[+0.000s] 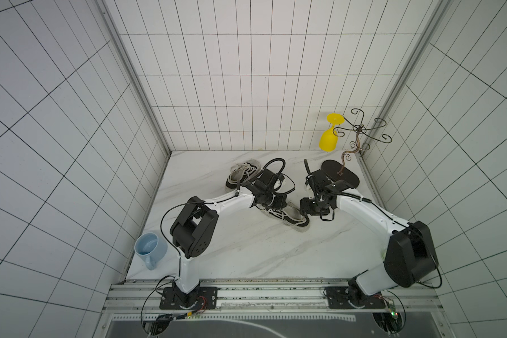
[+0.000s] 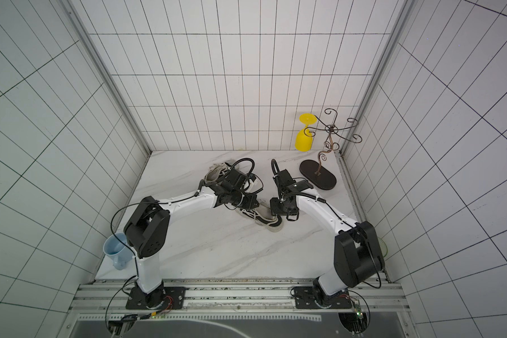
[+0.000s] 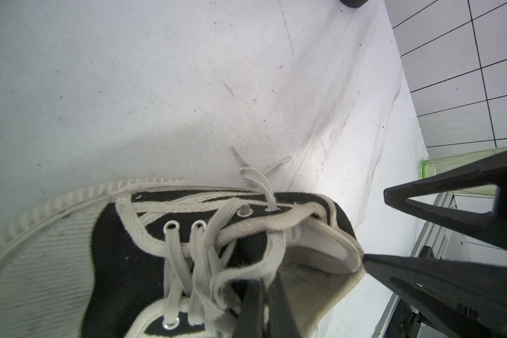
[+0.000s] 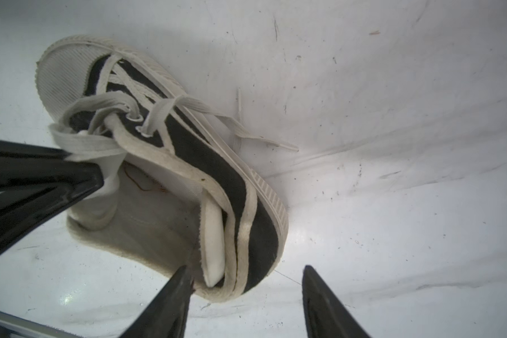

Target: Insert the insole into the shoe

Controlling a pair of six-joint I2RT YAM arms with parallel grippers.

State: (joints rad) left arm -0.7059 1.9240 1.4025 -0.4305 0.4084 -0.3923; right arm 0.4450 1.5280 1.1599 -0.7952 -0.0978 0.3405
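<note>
In both top views is a white marble table (image 1: 246, 251). The left arm (image 1: 226, 202) and right arm (image 1: 360, 210), white with black joints, reach in from 6 o'clock and meet near the centre. A curly wire rack (image 1: 341, 175) on a dark oval base stands at 2 o'clock.

The black-and-white shoe (image 1: 286, 219) lies at the centre, heel toward 4 o'clock. A second shoe (image 1: 242, 174) lies at 11 o'clock. A pale blue mug (image 1: 150, 248) sits at 8 o'clock, at the table's edge. A yellow goblet (image 1: 328, 142) hangs upside down from the rack.

The white insole (image 4: 214, 245) is partly inside the shoe, its heel end standing on edge against the inner side wall.

The left pincer (image 4: 95, 175) is clamped narrow on the shoe's tongue. The right pincer (image 4: 245, 267) is spread wide at the heel, holding nothing, with one finger at the collar and the other clear of the shoe.
</note>
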